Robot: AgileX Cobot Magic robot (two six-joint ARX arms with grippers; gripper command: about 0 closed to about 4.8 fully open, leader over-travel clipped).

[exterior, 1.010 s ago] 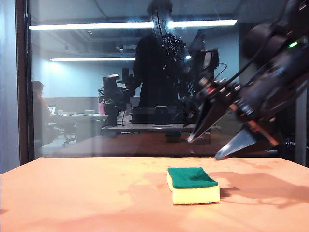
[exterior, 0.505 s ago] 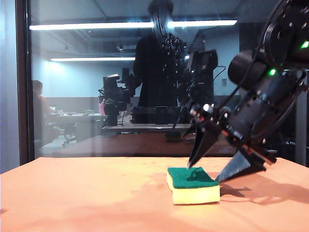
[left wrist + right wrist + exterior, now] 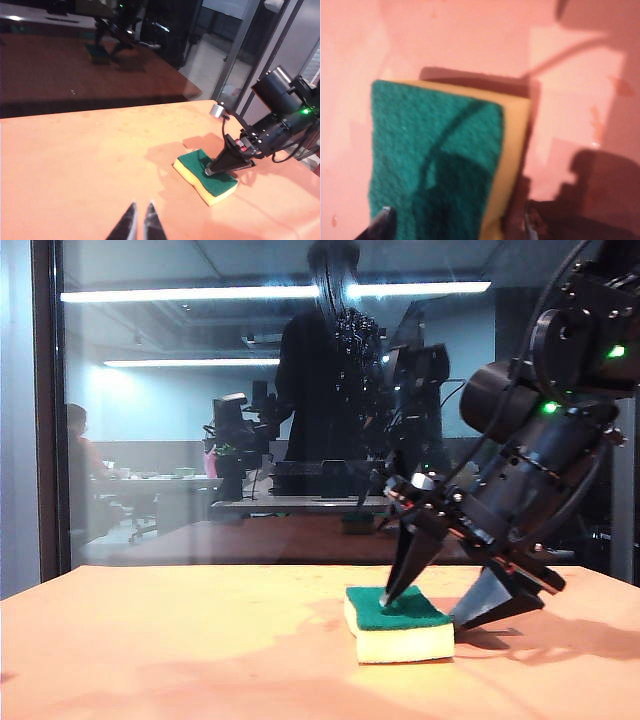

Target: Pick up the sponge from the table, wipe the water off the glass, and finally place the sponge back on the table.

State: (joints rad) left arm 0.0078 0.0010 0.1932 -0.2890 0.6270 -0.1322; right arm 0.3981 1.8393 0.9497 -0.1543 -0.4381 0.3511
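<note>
Right end effector lowered onto sponge — left end effector wrist-view only.

Right gripper angled downward, jaws spread wide; left gripper (nearly closed) level.

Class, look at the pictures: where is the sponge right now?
In the exterior view the sponge lies green side up on the table, right of centre, before the glass, under the open right gripper.

Warm-lit table, strip-light glare on glass — right wrist view blurred
</note>
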